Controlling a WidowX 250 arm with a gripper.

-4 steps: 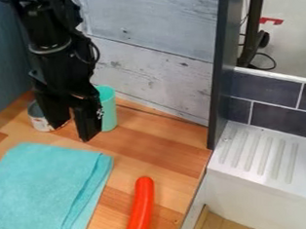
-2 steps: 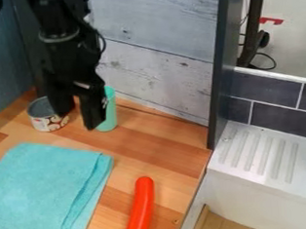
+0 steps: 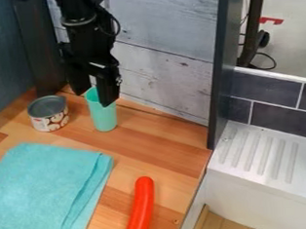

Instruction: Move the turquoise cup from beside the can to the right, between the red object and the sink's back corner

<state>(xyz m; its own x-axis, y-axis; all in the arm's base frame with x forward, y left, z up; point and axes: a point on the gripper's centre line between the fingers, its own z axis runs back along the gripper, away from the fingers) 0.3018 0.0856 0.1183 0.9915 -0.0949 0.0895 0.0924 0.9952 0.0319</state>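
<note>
The black gripper (image 3: 95, 98) hangs open at the upper left, directly at the top of a mint-green cup (image 3: 104, 117). One fingertip is left of the cup's rim and the other overlaps the rim's right side; whether they touch it I cannot tell. Upright on the wooden counter, the cup stands near the back wall. To its left is a can (image 3: 49, 114) with a grey top and a patterned label. A folded turquoise cloth (image 3: 46, 189) lies at the front left. An orange-red, sausage-shaped object (image 3: 141, 210) rests at the front, right of the cloth.
Whitewashed wooden boards (image 3: 159, 62) rise behind the counter (image 3: 160, 140), with a dark upright panel (image 3: 219, 68) at its right end. Beyond that panel is a white sink unit (image 3: 266, 161) with a ridged drainer. A dark blue wall borders the left.
The arm and gripper have moved right and back toward the wall, from in front of the can and cup to the cup's top. More of both objects is uncovered; neither has visibly moved.
</note>
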